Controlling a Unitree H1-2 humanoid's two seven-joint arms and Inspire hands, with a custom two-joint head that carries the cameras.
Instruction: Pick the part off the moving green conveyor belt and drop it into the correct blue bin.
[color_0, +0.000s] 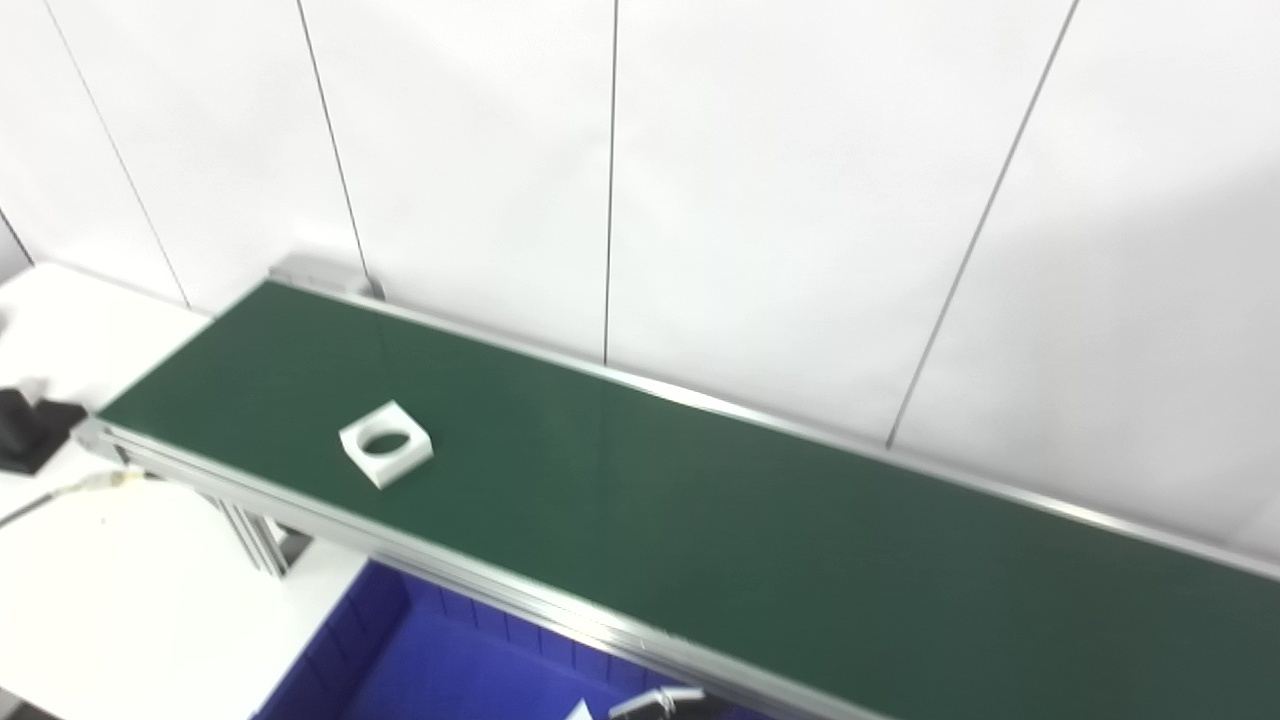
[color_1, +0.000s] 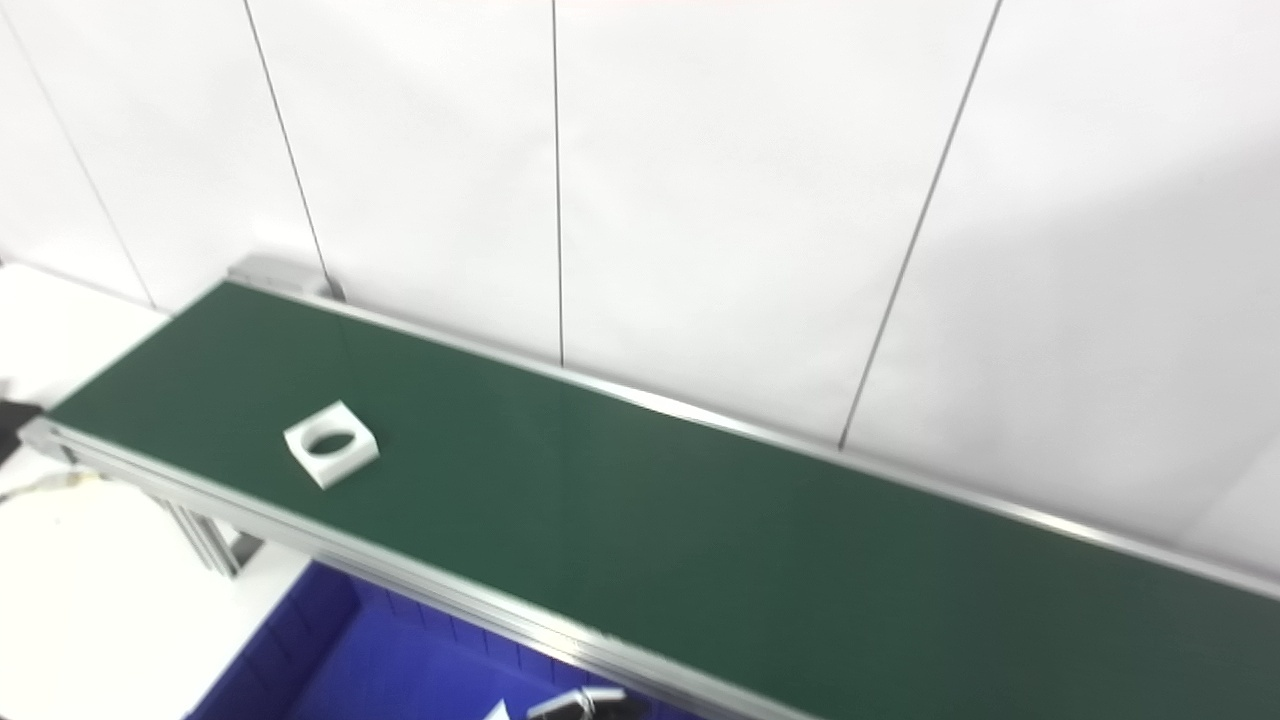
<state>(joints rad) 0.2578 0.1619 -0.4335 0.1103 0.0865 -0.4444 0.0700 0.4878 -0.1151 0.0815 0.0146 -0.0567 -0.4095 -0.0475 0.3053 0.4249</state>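
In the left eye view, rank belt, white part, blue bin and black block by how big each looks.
1. Belt
2. Blue bin, though cut off by the frame
3. White part and black block: too alike to rank

The belt (color_0: 700, 520) runs across the picture from the upper left down to the lower right. The wall (color_0: 700, 180) stands right behind it. The part (color_0: 386, 442) lies on the belt near its left end. The bin (color_0: 450, 660) sits below the belt's front edge at the bottom of the picture. The table (color_0: 130, 590) is at the lower left, under the belt's left end.
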